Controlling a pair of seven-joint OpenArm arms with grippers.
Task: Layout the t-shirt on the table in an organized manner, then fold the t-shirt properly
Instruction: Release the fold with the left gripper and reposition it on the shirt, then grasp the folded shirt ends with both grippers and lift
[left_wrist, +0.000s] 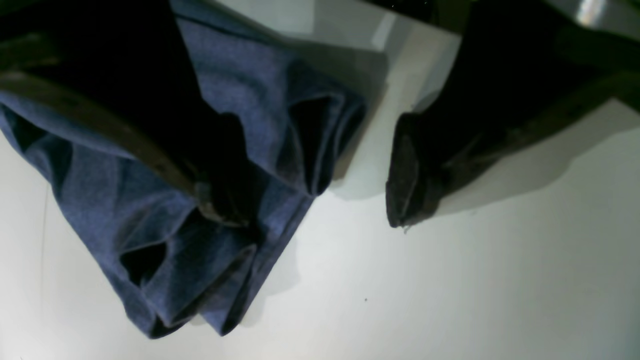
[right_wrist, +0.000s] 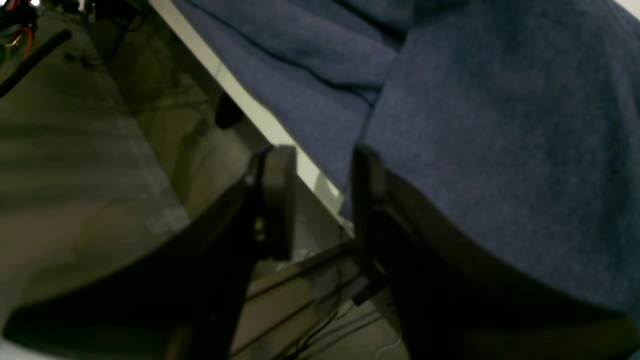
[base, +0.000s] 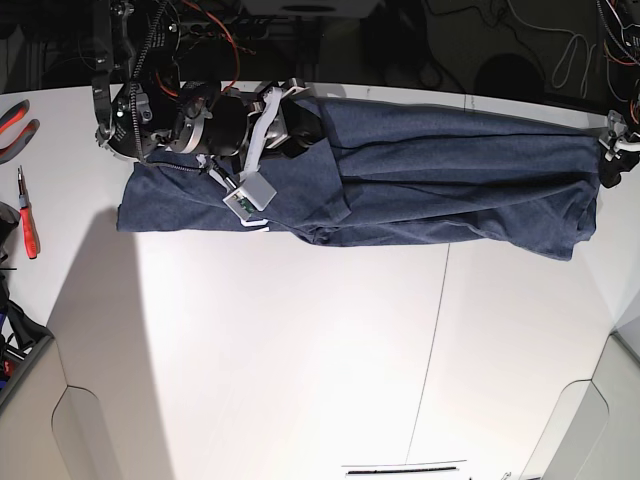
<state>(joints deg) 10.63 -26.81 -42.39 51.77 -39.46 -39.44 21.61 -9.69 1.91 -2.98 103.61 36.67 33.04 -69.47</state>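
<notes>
Left wrist view: the left gripper (left_wrist: 310, 200) has its jaws spread wide. One finger is above bunched folds of the t-shirt (left_wrist: 150, 210); the other finger (left_wrist: 407, 175) stands bare over the table (left_wrist: 450, 290). Nothing is pinched between them.

Right wrist view: the right gripper (right_wrist: 320, 200) sits at the table edge (right_wrist: 260, 117), jaws partly apart. The t-shirt (right_wrist: 500, 150) lies behind one finger and the gap between the pads looks free of cloth; whether any fabric is caught cannot be told.

Base view: the t-shirt (base: 450, 170) lies stretched left to right along the far edge of the table (base: 300, 350), wrinkled and partly doubled over. The right arm (base: 215, 125) rests on its left end; the left gripper (base: 608, 165) is at its right end. Red-handled pliers (base: 18, 115) lie at the far left.
</notes>
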